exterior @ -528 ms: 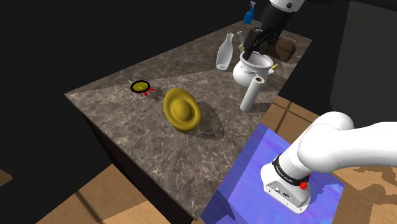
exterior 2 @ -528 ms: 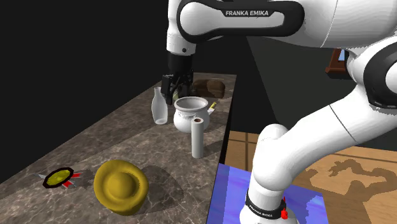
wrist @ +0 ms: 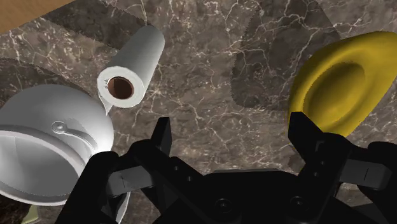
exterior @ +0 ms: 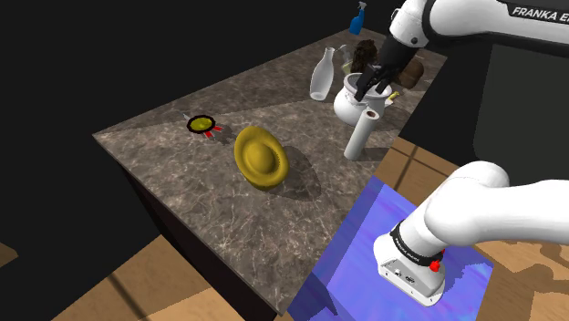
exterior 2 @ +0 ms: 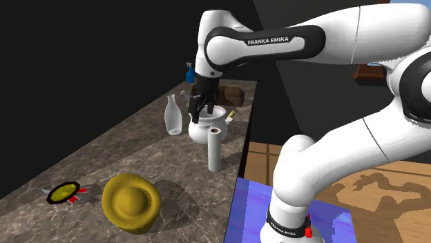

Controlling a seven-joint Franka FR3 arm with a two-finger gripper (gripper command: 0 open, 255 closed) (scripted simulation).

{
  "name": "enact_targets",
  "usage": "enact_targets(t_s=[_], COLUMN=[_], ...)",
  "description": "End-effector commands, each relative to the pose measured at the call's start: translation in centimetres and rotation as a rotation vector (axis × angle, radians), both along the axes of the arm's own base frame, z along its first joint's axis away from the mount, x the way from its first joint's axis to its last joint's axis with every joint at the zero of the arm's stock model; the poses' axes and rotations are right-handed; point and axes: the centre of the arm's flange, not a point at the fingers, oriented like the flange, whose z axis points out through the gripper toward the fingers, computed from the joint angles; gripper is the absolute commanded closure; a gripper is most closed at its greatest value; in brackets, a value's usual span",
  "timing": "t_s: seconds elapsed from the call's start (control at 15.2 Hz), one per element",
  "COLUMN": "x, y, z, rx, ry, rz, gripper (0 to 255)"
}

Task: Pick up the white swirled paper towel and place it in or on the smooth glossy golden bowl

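The tool (wrist: 232, 127) was all black, on a white arm (exterior 2: 331, 41) with dark joints and white lettering on a black band. The worktop (exterior: 182, 173) under it was dark grey-brown, veined all over with thin pale lines like marble. Near the tool, the paper towel (wrist: 130, 63) was plain white with a brown core. Farther from the tool, the bowl (wrist: 337, 86) was a glossy golden yellow. The pot (wrist: 44, 137) close beside the tool was white, as was the bottle (exterior: 321, 75). Beyond the tool a spray bottle (exterior: 357, 16) was blue. Past the bowl, a small round thing (exterior: 201, 123) had a black rim, a yellow middle and red bits. The stand (exterior: 356, 246) was mottled blue-violet, and the floor (exterior: 137, 283) was tan wood.
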Motion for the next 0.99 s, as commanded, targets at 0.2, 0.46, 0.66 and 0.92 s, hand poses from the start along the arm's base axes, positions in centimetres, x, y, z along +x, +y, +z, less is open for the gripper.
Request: enact_targets(t_s=[0.2, 0.46, 0.66, 0.92], x=[-1.2, -2.0, -2.6, -2.4], y=[-4.7, -8.4, -11.2, -11.7], z=[-4.2, -7.9, -10.7, -12.7], rx=[-0.002, -0.004, -0.005, -0.005], ry=[-0.023, -0.039, -0.052, -0.054], rz=[-0.024, -0.044, -0.058, -0.061], gripper=[0, 0, 0, 0])
